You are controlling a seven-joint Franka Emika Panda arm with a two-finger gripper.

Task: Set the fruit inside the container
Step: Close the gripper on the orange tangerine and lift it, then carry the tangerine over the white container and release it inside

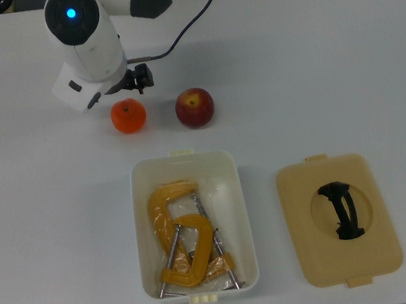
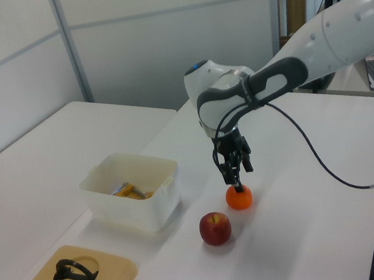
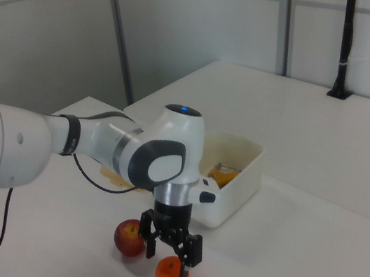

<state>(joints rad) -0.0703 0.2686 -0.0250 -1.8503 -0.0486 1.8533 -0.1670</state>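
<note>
The gripper (image 3: 166,258) hangs just above the mandarin (image 1: 128,116), its fingers spread wide and holding nothing; in the right view one fingertip sits over the fruit's top, though contact cannot be told; the mandarin rests on the white table (image 1: 326,72), with the apple (image 1: 195,107) near it on the top view's right, the two apart; the white tub (image 1: 142,232) stands near both fruits, below them in the top view, with yellow-orange clamps (image 1: 184,242) lying inside; the tan lid (image 1: 339,219) with its black handle lies flat beside the tub on the top view's right.
</note>
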